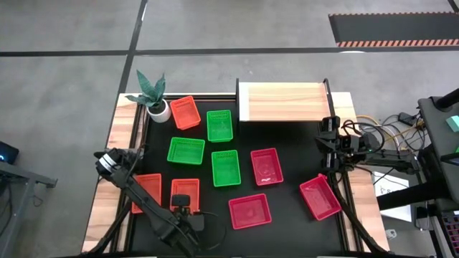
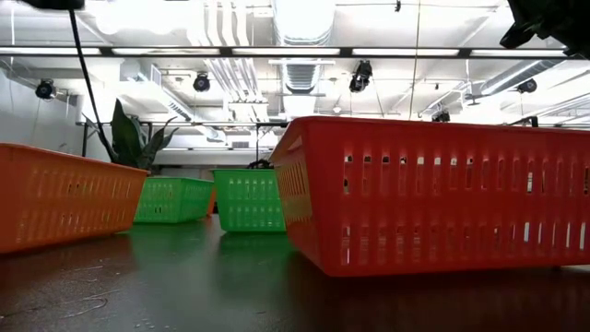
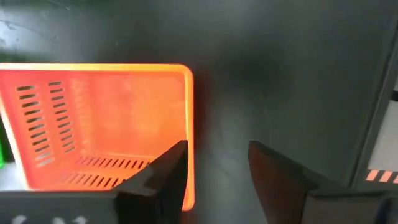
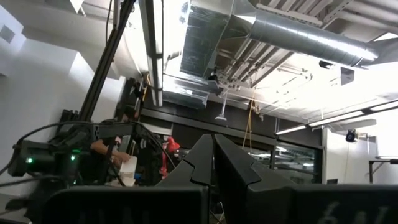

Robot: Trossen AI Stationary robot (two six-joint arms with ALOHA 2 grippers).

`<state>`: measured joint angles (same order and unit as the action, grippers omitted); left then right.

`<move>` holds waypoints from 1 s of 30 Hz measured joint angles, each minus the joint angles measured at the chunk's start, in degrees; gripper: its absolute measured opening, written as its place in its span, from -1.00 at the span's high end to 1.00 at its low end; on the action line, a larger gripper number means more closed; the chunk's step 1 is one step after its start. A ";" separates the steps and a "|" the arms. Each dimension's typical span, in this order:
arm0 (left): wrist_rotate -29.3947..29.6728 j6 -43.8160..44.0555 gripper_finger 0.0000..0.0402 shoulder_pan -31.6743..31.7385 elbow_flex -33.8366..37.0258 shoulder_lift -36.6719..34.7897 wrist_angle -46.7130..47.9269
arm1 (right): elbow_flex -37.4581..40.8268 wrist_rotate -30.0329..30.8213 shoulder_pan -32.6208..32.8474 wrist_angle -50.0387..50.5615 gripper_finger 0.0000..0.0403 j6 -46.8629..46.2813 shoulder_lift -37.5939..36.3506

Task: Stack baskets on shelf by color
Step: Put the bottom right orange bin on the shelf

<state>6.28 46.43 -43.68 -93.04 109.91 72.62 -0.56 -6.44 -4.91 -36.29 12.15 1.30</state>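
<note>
Your left gripper (image 3: 214,171) hangs released over the orange basket (image 1: 185,192) at the table's near edge, one finger (image 3: 163,177) above its rim. Your right gripper (image 4: 212,163) is clenched, empty, raised beside the bare wooden shelf (image 1: 281,101).

Ceiling lamps (image 2: 304,18) give bright, even light; the black tabletop (image 2: 230,295) shows soft glare; the orange basket (image 3: 106,124) glows overexposed and blurred; the nearest red basket (image 2: 433,194) looks soft.
</note>
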 joint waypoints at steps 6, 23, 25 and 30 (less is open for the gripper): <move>-0.02 -0.34 0.35 1.24 5.21 -0.08 -2.90 | 0.00 0.00 0.00 0.00 0.96 0.43 0.00; -1.10 -1.99 0.93 2.12 10.61 -0.26 -10.00 | 0.00 0.00 0.00 -0.02 0.96 0.47 0.00; -1.40 -1.97 0.97 2.12 10.52 -0.28 -10.13 | 0.00 0.00 0.00 -0.02 0.96 0.47 0.00; -2.29 -1.90 0.99 2.50 7.80 -0.28 -9.64 | 0.00 0.00 0.00 -0.01 0.96 0.41 0.00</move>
<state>3.99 44.54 -41.19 -85.24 109.62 62.98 -0.56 -6.44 -4.91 -36.31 12.56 1.30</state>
